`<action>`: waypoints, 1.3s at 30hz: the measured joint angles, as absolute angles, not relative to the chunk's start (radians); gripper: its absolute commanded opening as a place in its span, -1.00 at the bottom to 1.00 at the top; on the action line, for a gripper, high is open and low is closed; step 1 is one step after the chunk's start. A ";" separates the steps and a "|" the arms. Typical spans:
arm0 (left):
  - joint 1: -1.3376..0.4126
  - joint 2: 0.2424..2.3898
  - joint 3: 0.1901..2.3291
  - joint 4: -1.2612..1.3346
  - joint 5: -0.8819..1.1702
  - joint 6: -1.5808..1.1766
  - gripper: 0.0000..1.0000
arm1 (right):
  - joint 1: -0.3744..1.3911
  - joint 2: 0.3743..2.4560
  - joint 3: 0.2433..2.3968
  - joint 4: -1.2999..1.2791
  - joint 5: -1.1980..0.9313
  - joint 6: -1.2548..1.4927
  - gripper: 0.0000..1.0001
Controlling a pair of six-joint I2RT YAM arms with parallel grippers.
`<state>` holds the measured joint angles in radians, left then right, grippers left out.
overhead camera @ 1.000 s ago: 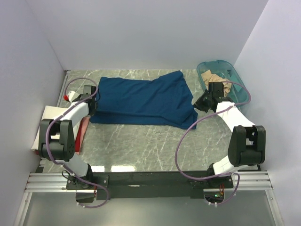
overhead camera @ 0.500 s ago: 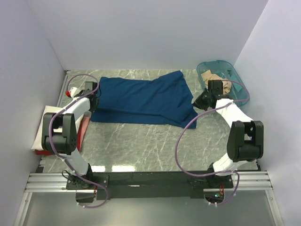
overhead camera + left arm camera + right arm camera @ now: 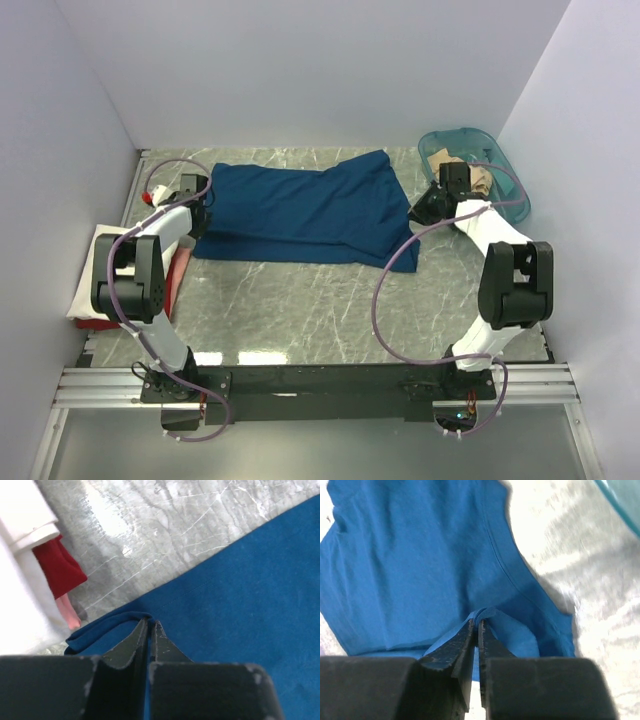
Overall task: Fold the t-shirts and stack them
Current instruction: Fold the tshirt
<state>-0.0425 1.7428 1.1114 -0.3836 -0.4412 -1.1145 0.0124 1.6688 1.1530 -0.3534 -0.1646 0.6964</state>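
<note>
The dark navy t-shirt [image 3: 300, 210] lies spread across the back of the table, with a folded layer along its near edge. My left gripper [image 3: 197, 203] is at its left edge, shut on a rolled hem of the navy t-shirt [image 3: 240, 580]; the left gripper [image 3: 150, 624] has the cloth pinched at its tips. My right gripper [image 3: 421, 212] is at the shirt's right edge. The right gripper [image 3: 479, 621] pinches a small bunched fold of the navy t-shirt [image 3: 410, 565]. A tan t-shirt [image 3: 468, 172] lies crumpled in the teal tub [image 3: 512, 190].
A cream-white folded cloth [image 3: 92, 268] lies at the left table edge with a red piece [image 3: 178, 280] beside it; the white cloth [image 3: 20, 585] and the red piece [image 3: 61, 565] show close to my left gripper. Side walls stand close on both sides.
Both arms have swung their elbows toward the back. The right gripper has shifted a little back with the shirt's edge. The shirt's right near corner has flattened.
</note>
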 measured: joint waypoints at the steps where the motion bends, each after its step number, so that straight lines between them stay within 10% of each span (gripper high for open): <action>1: -0.042 1.743 1.112 -0.381 -0.439 -1.110 -0.76 | 0.012 1.679 1.169 -0.355 -0.166 0.692 -0.67; 10: -0.038 1.743 1.119 -0.345 -0.393 -1.060 -0.05 | 0.012 1.728 1.268 -0.365 -0.181 0.639 -0.02; 39: -0.128 1.346 0.800 -0.256 -0.241 -1.036 -0.01 | 0.201 1.605 0.877 -0.141 -0.141 0.687 0.24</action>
<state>-0.1280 1.3460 0.8001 -0.2562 -0.2405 -1.0359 0.2008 1.6051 0.8768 -0.1410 -0.1413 0.6872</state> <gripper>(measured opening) 0.493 0.610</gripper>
